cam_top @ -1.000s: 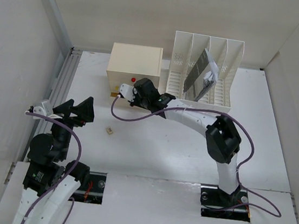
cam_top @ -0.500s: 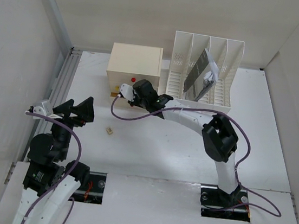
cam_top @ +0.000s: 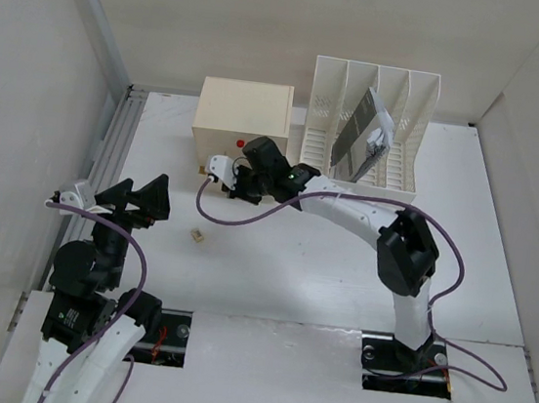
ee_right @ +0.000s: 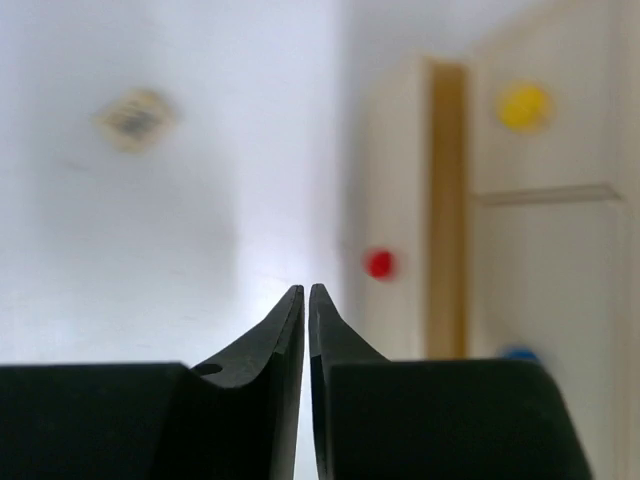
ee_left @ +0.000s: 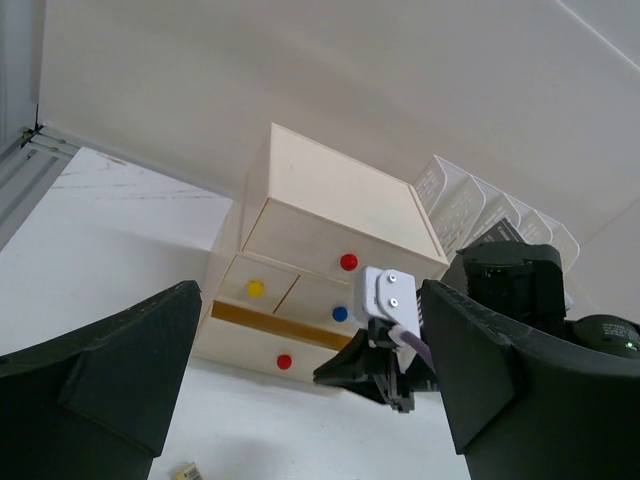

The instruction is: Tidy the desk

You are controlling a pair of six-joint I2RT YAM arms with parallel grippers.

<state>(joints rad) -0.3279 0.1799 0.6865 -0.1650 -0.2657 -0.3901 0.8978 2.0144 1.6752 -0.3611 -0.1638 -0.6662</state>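
The desk (cam_top: 320, 267) is a wide matte white tabletop. A cream drawer box (cam_top: 244, 115) stands at its back; its bottom drawer with a red knob (ee_left: 285, 361) stands slightly out, showing a tan gap (ee_right: 448, 200). My right gripper (cam_top: 228, 189) is shut and empty, just in front of that drawer; it also shows in the left wrist view (ee_left: 316, 376) and its own view (ee_right: 306, 292). A small tan block (cam_top: 197, 236) lies on the desk, apart from both grippers. My left gripper (cam_top: 142, 196) is open and empty, held above the left side and facing the box.
A white slotted file rack (cam_top: 411, 130) stands right of the box and holds a tilted grey flat device (cam_top: 364, 135). A grey metal rail (cam_top: 107, 162) runs along the left edge. White walls close in the back and sides. Purple cables hang from both arms.
My right gripper has drawn back a little from the drawer front, toward the near side. The left arm and the small block have not moved.
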